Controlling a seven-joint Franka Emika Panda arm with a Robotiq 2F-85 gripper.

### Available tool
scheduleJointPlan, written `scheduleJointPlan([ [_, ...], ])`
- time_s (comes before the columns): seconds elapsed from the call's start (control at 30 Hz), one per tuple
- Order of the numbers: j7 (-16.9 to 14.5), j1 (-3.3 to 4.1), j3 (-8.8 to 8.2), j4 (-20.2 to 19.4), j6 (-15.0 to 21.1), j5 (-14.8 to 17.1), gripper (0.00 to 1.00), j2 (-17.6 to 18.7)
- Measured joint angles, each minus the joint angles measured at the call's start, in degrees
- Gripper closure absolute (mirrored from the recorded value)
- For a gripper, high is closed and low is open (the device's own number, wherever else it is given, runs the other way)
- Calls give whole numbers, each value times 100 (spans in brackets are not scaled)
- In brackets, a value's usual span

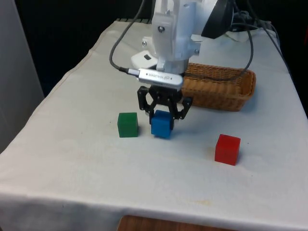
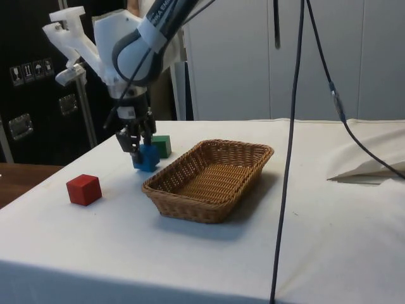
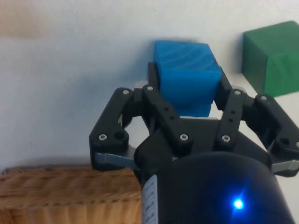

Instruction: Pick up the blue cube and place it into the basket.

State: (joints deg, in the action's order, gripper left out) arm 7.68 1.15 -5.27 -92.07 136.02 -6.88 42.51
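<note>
Wrist view: gripper (image 3: 187, 91) pinching blue cube (image 3: 186, 74) w/ fingertips only; cld slip before basket (image 1: 219, 88), bump green cube (image 1: 127, 124).

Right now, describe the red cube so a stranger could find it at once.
Start at the wicker basket on the white-clothed table. Three cubes lie on the cloth beside it; the red cube sits alone, apart from the green cube and the blue cube between the gripper's fingers.

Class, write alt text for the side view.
The claw grips the blue cube just in front of a green cube. A wicker basket sits beside them, and a red cube stands apart on the white cloth.
</note>
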Motion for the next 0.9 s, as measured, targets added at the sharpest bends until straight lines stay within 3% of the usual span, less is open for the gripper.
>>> scheduleJointPlan([
  [0.9, -6, 109, 6, -292, -900, -29, 97, -1123],
])
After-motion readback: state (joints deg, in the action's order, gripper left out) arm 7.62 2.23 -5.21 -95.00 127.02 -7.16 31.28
